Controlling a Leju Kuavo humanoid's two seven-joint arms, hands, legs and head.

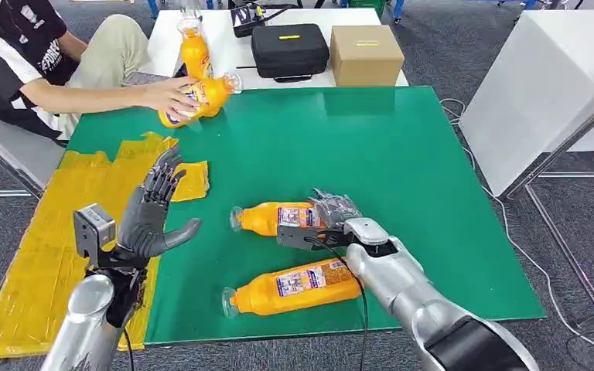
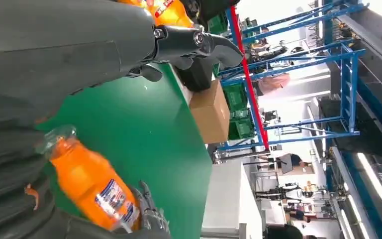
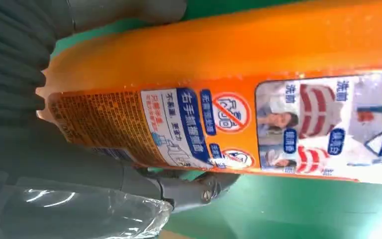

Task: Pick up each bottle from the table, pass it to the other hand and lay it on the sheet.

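Two orange bottles lie on their sides on the green table before me. My right hand wraps around the labelled end of the farther bottle, fingers and thumb closed on it. The nearer bottle lies just beside my right forearm. My left hand is raised with fingers spread, holding nothing, above the edge of the yellow sheet. At the far corner a person's hand rests on a third bottle; another bottle stands behind it.

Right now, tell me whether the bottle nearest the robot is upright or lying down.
Lying down: the near bottle rests on its side on the green mat, cap pointing left.
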